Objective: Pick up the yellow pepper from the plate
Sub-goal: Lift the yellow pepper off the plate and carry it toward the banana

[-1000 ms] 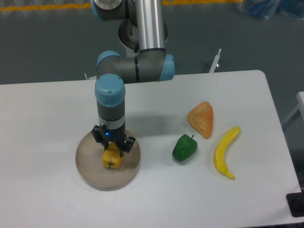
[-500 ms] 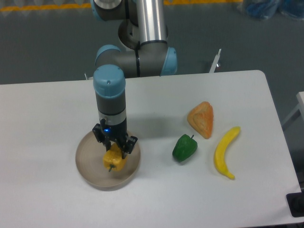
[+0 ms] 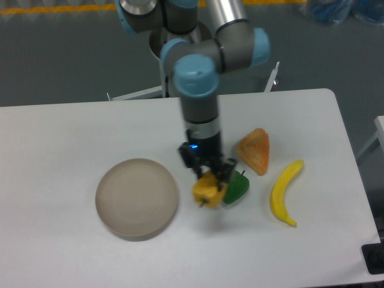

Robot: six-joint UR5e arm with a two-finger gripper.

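Fingers clamped on lobed yellow pepper, off the round low-rimmed plate, beside glossy green pepper over matte white surface.

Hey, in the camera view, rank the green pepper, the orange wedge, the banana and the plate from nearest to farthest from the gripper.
1. Green pepper, just right of the gripper.
2. Orange wedge, up and right.
3 and 4. Banana, far right, and plate, left: too close to call.

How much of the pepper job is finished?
Done: the plate has nothing on it, and the yellow pepper is off it. In hand: the tool grips the pepper beside the green pepper. Setting it down is left.
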